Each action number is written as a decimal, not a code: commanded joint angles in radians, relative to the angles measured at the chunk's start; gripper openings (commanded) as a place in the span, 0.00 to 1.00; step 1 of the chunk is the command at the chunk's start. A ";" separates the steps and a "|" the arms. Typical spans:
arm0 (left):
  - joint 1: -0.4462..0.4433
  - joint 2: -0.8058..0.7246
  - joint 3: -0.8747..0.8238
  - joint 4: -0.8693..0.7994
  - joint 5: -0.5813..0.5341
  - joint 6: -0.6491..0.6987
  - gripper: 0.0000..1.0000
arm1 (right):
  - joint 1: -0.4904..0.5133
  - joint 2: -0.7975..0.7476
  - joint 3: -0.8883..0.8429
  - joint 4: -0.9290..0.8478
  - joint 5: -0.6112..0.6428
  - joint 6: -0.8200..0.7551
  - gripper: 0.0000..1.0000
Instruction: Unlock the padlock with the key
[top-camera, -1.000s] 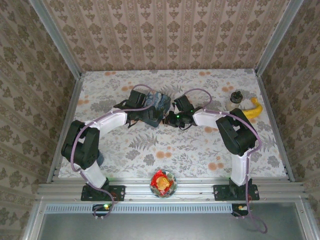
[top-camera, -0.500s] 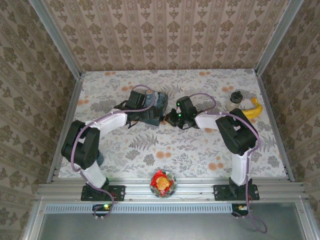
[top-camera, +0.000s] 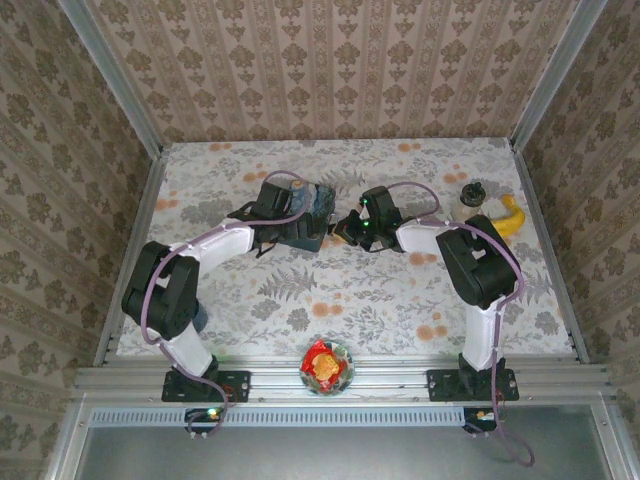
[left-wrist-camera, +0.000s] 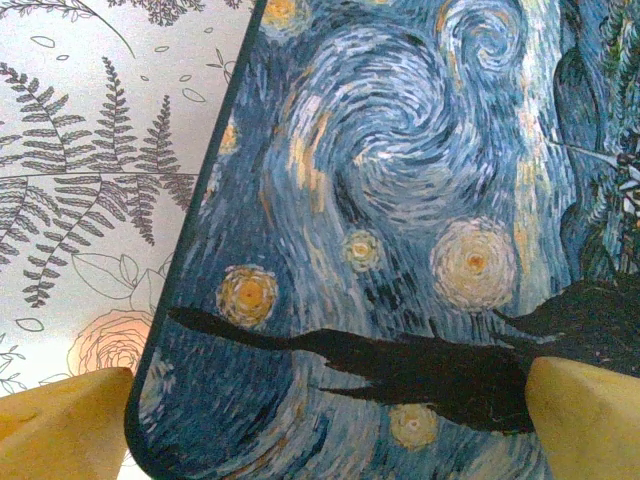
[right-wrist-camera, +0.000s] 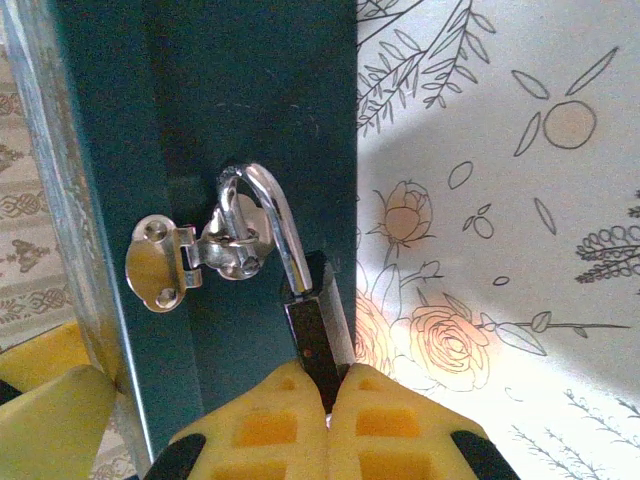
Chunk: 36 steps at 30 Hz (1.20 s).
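I'm pinching padlock (right-wrist-camera: 318, 325) body w/ R gripper (right-wrist-camera: 330, 400) at tin (right-wrist-camera: 250, 90) hasp (right-wrist-camera: 165, 262); L gripper (left-wrist-camera: 330, 420) gaping wide over tin.
Am risking pads (right-wrist-camera: 270, 430) slipping off tiny body, or shackle (right-wrist-camera: 280, 230) tug dragging tin if L isn't bracing it.

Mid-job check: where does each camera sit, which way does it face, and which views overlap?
Top external: above and behind the bases, looking down on the table; both arms, left hand and right hand show.
Left wrist: on the left arm, facing the painted lid of the tin; its yellow fingertips at the bottom corners.
Right wrist: on the right arm, facing the tin's dark side, hasp and padlock; its fingers shut on the padlock.
Shared: all three see the tin.
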 joint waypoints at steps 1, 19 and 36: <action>-0.009 -0.021 0.002 -0.095 -0.014 0.048 1.00 | -0.007 -0.016 0.047 0.005 -0.019 -0.014 0.00; -0.001 -0.020 0.064 -0.092 0.008 0.046 1.00 | -0.009 -0.018 0.054 0.039 -0.013 0.024 0.00; 0.043 0.206 0.421 -0.171 0.038 0.069 1.00 | 0.048 -0.128 -0.128 0.176 0.121 0.149 0.00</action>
